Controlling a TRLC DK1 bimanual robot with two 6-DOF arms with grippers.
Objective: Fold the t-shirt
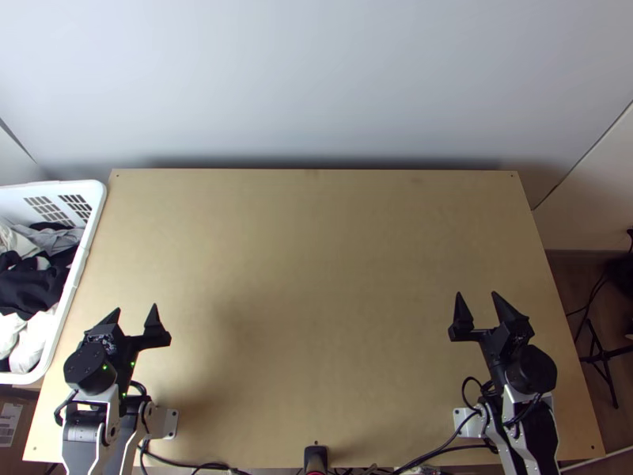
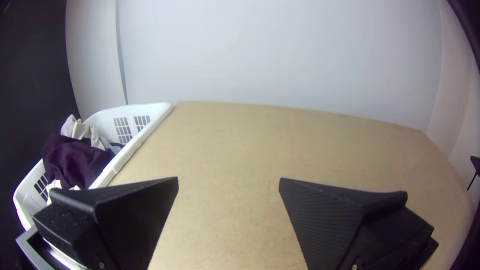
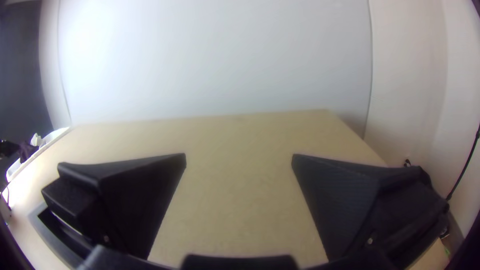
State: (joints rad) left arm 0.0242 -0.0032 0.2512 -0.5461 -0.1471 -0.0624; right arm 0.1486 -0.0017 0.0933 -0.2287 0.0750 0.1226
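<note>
I list: one light wooden worktop (image 1: 316, 261); one white slatted basket (image 1: 96, 210), beside its edge on my left, with bunched dark cloth (image 1: 32, 286) and pale cloth (image 1: 30, 344) inside; one pale wall (image 1: 316, 79) beyond; one black stand (image 1: 604, 372), on my right, past the worktop's edge.

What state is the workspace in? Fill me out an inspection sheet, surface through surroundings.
Surface: light wooden table, flat, with small dark holes near its corners.
Job's things: dark cloth and white cloth bunched in the basket; whether a t-shirt is among them cannot be told.
Clutter: white plastic basket at the table's left edge; small black device at the near edge, middle.
Grippers: black two-fingered left gripper and right gripper both open, holding nothing.
Cables: thin black cables along the near edge.
Surroundings: pale wall behind; black stand at the right.
</note>
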